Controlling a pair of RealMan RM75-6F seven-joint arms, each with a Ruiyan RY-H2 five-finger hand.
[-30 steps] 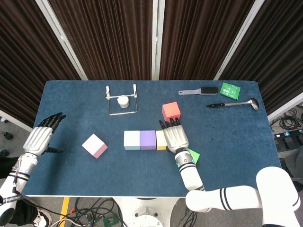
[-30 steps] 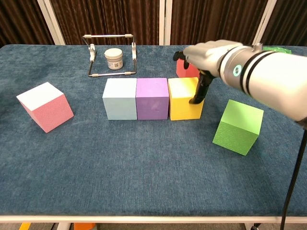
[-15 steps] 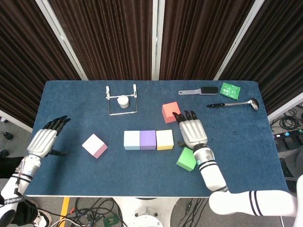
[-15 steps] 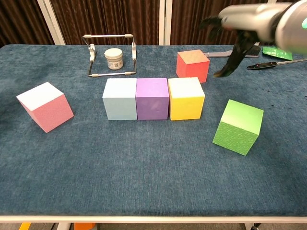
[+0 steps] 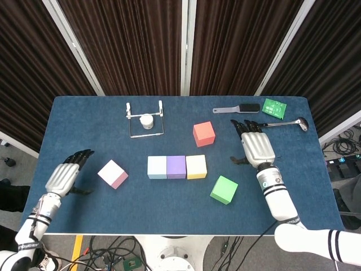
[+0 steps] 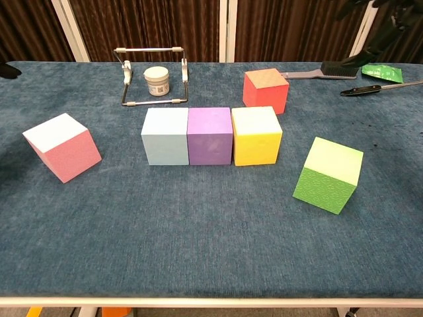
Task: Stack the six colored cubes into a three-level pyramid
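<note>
A light blue cube, a purple cube and a yellow cube stand side by side in a row at the table's middle. Behind the yellow one sits a red cube. A green cube lies at the front right, a pink cube at the left. My right hand hovers open to the right of the row, holding nothing. My left hand is open, left of the pink cube. In the chest view the row, red cube, green cube and pink cube show; only dark fingertips appear at the top right.
A wire stand with a small white jar is at the back. A black brush, a green packet and a ladle lie at the back right. The blue table extends well beyond both hands.
My right hand left the yellow cube, lifting and swinging rightward away from the row. My left hand has drifted right and nearer the front edge, toward the pink cube. The cubes stayed put.
</note>
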